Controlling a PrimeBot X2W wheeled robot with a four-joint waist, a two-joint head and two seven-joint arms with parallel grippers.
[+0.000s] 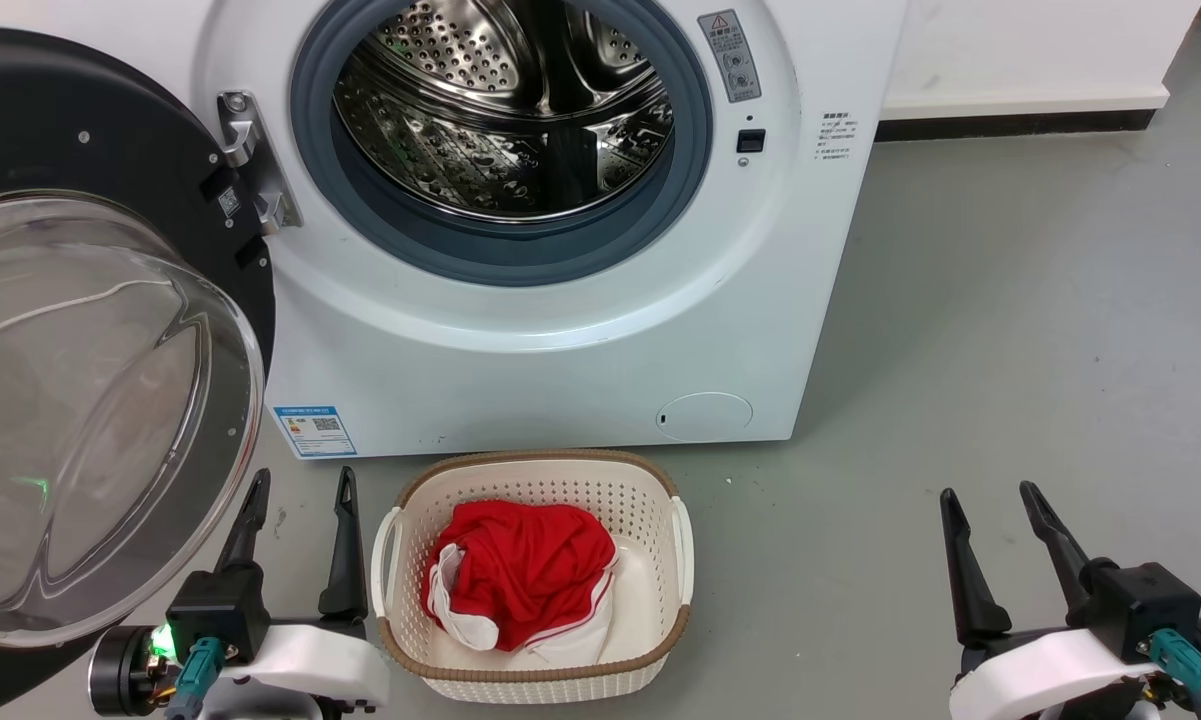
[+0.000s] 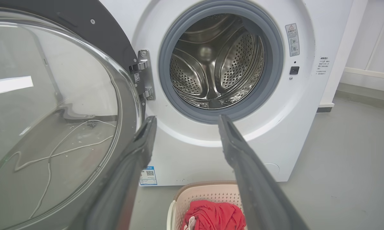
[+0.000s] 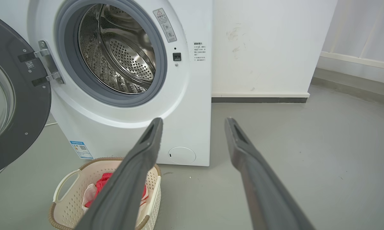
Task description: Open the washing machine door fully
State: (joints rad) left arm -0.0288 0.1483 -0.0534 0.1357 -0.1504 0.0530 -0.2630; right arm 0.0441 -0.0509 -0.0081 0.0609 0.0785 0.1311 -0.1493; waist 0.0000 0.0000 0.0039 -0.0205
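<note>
The white washing machine (image 1: 560, 330) stands ahead with its steel drum (image 1: 505, 110) exposed. Its black washing machine door (image 1: 70, 110) is swung wide out to the left on a metal hinge (image 1: 253, 160), and the bulging glass window (image 1: 80, 400) faces me. In the left wrist view the door (image 2: 92, 35) fills the left side; in the right wrist view the door (image 3: 19, 105) sits at the left edge. My left gripper (image 1: 300, 485) is open, low beside the door's lower right edge, touching nothing. My right gripper (image 1: 990, 495) is open over bare floor at the lower right.
A cream laundry basket (image 1: 660, 480) holding red and white clothing (image 1: 520, 570) sits on the grey floor in front of the machine, between my grippers. A white wall with a dark skirting (image 1: 1010, 125) runs behind on the right. A white cable (image 2: 67, 150) lies on the floor behind the door glass.
</note>
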